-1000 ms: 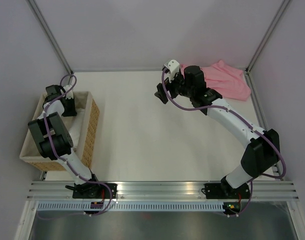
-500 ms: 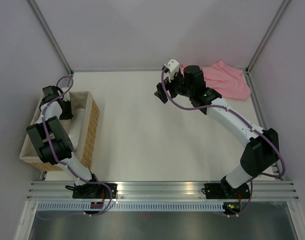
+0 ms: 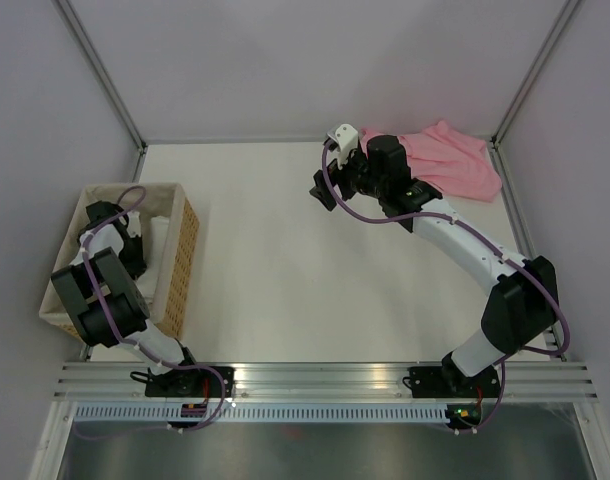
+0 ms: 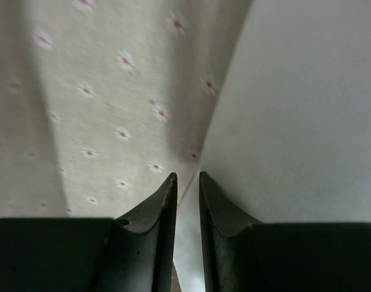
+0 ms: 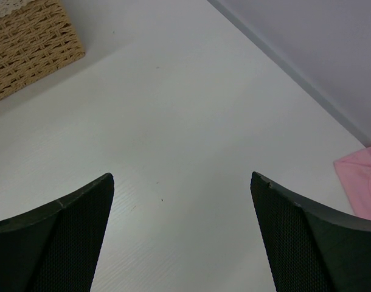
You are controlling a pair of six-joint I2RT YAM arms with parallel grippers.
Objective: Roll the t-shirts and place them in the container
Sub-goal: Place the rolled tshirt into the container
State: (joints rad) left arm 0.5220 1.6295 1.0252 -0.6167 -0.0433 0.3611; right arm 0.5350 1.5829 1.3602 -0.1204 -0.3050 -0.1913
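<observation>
Pink t-shirt (image 3: 455,160) lies crumpled at the far right corner of the table (image 3: 285,260), beside the right gripper (image 5: 182,176), whose jaws gape wide. Left gripper (image 4: 185,176), jaws nearly closed, sits in the basket (image 3: 185,262) against the white t-shirt (image 4: 295,109).

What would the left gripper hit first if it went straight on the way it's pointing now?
The left gripper points down into the basket, at the seam where the white t-shirt meets the floral liner. It would probably meet the cloth at that seam first, though depth is unclear.
</observation>
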